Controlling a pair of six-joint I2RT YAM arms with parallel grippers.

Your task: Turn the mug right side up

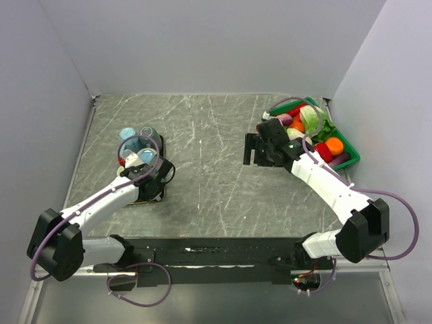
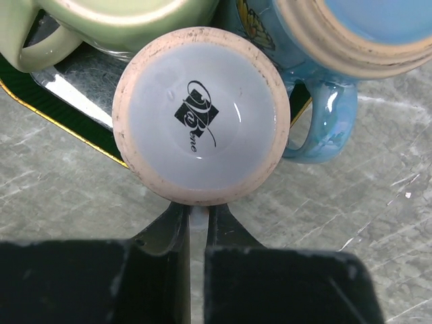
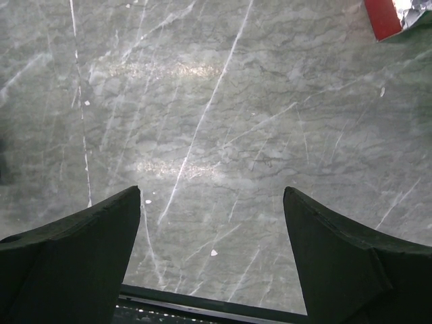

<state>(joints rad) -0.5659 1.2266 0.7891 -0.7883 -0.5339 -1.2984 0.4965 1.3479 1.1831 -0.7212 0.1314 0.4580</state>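
At the near edge of the dark, gold-rimmed tray [image 2: 88, 131], the pale-blue ceramic mug [image 2: 201, 115] stands base-up, with the left gripper [image 2: 197, 212] pinching its handle. The right gripper [image 3: 212, 196] gapes wide over the grey marble table [image 3: 216, 101], well apart from the tray.

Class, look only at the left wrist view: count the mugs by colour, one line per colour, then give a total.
Pale green ceramic mug: 1
Glossy blue ceramic mug with a handle: 1
Upturned pale mug with a pinkish base ring and black logo: 1
Total: 3
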